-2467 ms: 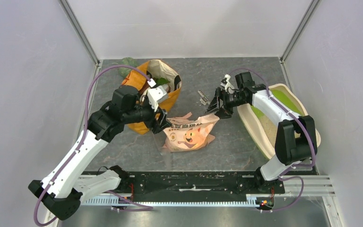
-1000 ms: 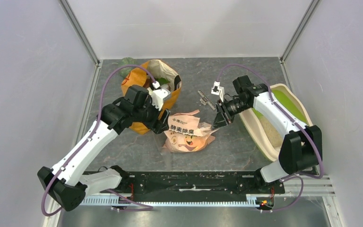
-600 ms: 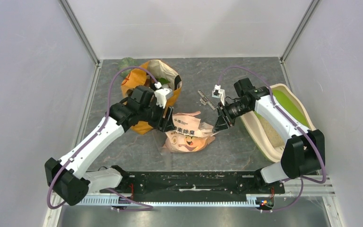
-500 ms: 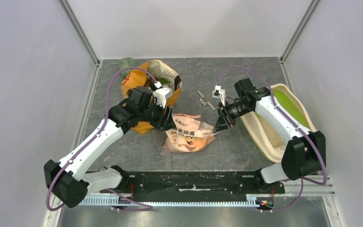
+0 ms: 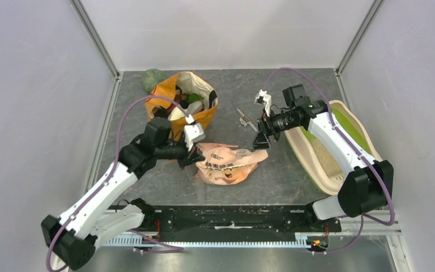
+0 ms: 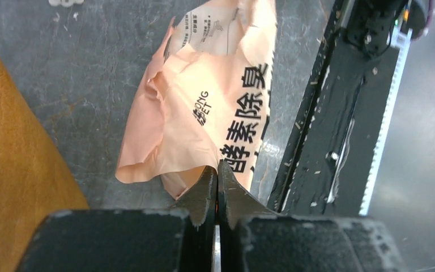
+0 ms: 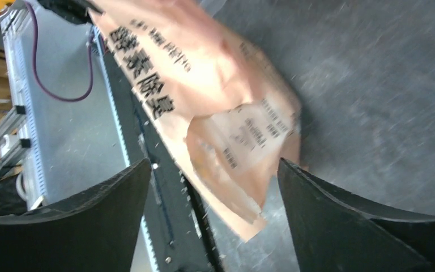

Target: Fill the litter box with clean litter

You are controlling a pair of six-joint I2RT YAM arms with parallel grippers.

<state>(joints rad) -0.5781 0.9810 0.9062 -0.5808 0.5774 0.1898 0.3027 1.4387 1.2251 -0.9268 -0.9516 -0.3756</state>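
Note:
The peach litter bag (image 5: 226,164) with a cat face lies crumpled on the table's middle. My left gripper (image 5: 194,154) is shut on its left edge; in the left wrist view the fingertips (image 6: 217,170) pinch the bag (image 6: 215,107) where it folds. My right gripper (image 5: 259,139) hangs open just off the bag's right end, holding nothing. In the right wrist view the bag (image 7: 204,85) lies beyond the spread gripper (image 7: 212,164). The cream litter box (image 5: 303,152) with its lime-green inside (image 5: 342,126) stands at the right, pale clean litter (image 5: 324,153) in it.
An orange paper shopping bag (image 5: 173,93) full of items stands behind my left arm, a green lump (image 5: 152,79) beyond it. A small metal piece (image 5: 243,118) lies on the table behind the litter bag. The black rail (image 5: 232,218) runs along the near edge.
My left gripper has shut on the bag's left edge and moved down. My right gripper has opened, let go of the bag's right end and pulled up and away.

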